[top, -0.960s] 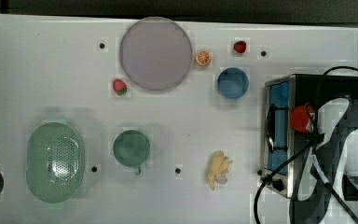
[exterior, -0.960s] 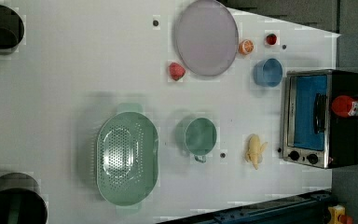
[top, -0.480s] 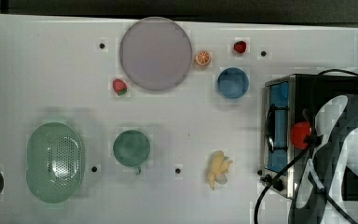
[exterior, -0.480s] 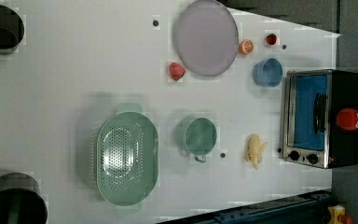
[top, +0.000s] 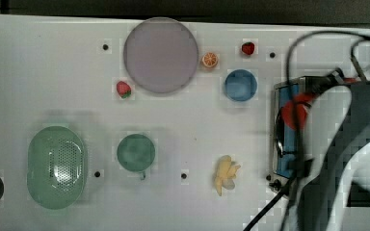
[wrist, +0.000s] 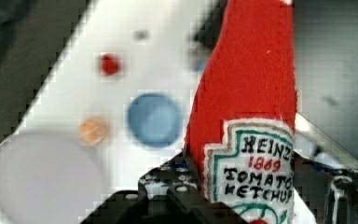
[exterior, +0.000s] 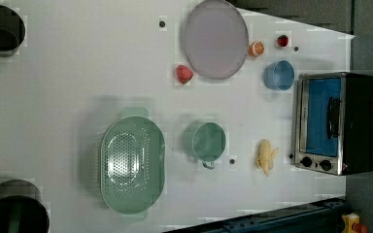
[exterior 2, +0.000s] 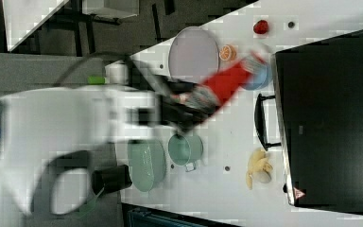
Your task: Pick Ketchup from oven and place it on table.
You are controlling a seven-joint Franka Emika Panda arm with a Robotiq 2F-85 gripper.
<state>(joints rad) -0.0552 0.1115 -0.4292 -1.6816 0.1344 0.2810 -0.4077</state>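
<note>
Above the oven [exterior: 335,124]: the ketchup [wrist: 247,112] was up off its black top.
Jaws: pinched the label end, so the bottle could be carried.
Bench [top: 53,72]: bare patches left for landing it.

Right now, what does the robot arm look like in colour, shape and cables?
The arm has rounded white shells with dark grey sections at its joints. A small blue light glows on the casing in the right view. Its gripper is black and boxy. Black cables loop over it in the top view.
</note>
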